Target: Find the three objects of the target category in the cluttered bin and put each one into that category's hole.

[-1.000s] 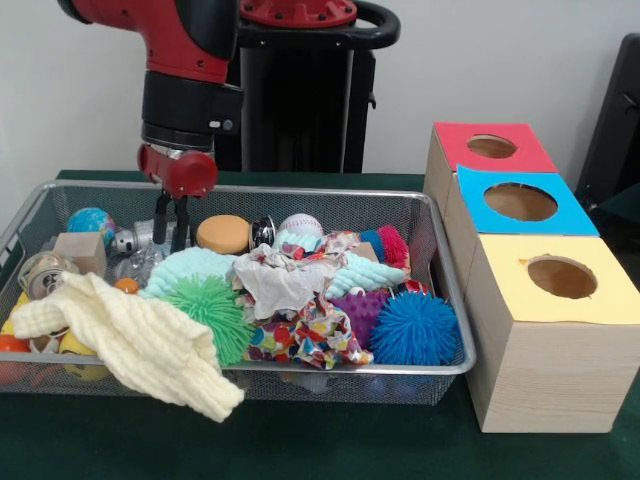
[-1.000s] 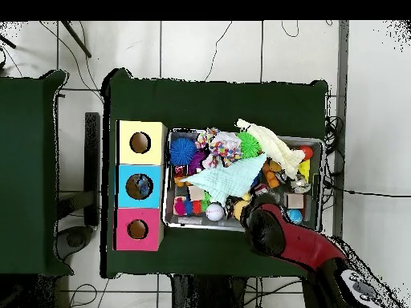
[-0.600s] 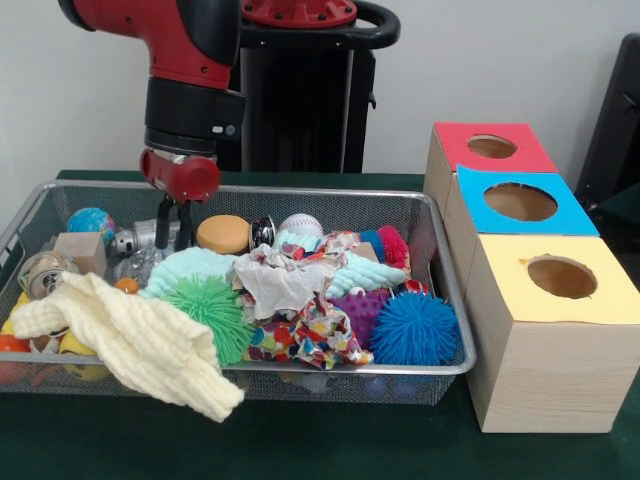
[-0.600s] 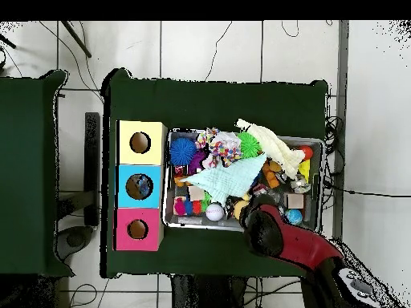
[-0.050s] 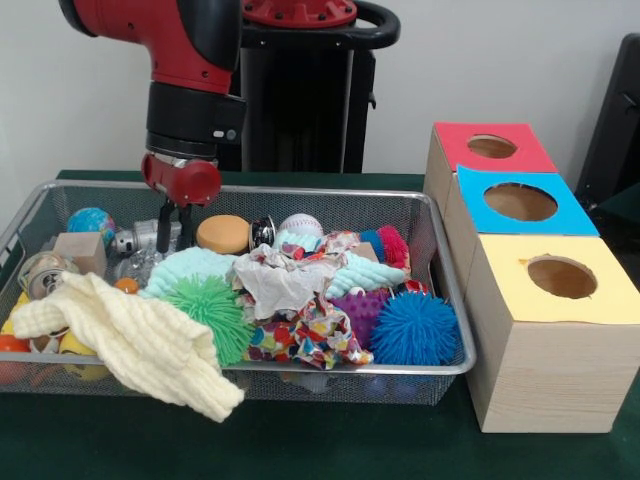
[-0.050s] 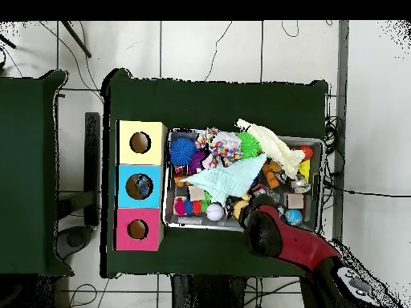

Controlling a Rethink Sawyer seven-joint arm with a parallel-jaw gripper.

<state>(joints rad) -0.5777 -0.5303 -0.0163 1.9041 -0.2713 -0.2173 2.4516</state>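
The tool [image 5: 174,228] hangs inside the wire bin's [image 5: 300,369] far rim.

A dark green cloth covers the worktop [image 5: 300,450], which stands on a floor of pale tiles [image 6: 209,48]. Thin cables [image 6: 225,36] trail across those tiles. A second green-covered worktop [image 6: 28,172] stands apart at one side in the overhead view. Behind, in the front view, a plain white wall [image 5: 500,60] rises, with a dark chair back [image 5: 620,120] at the edge.
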